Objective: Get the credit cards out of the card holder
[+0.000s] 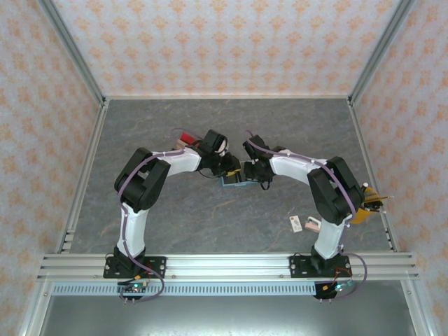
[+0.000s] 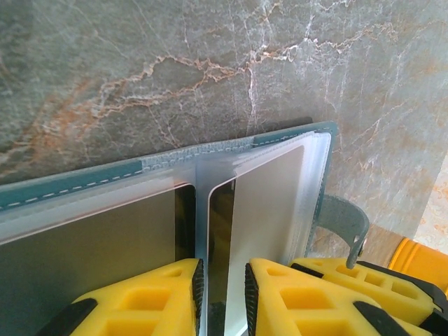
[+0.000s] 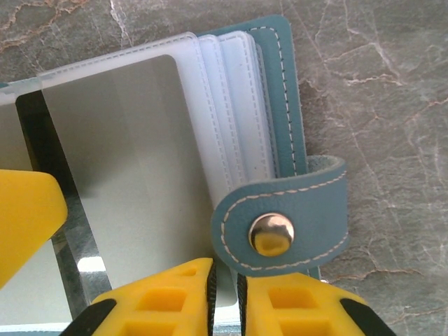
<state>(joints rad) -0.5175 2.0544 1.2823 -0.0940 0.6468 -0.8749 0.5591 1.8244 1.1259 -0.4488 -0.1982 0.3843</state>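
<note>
The teal card holder (image 1: pixel 233 181) lies open at the table's middle, between both grippers. Its stitched cover (image 2: pixel 70 185) and clear sleeves show close up. A pale credit card (image 3: pixel 133 154) sits in the top sleeve (image 2: pixel 269 203). My left gripper (image 2: pixel 222 269) has its jaws narrowly apart around that card's near edge. My right gripper (image 3: pixel 225 269) is shut on the holder's sleeve edge beside the snap strap (image 3: pixel 280 224). A red credit card (image 1: pixel 187 137) lies on the table behind the left arm.
A small white tag (image 1: pixel 296 223) and a pinkish lump (image 1: pixel 312 225) lie near the right arm's base. An orange-yellow container with things in it (image 1: pixel 365 206) stands at the right wall. Patterned walls close in the grey marble table (image 1: pixel 140 140).
</note>
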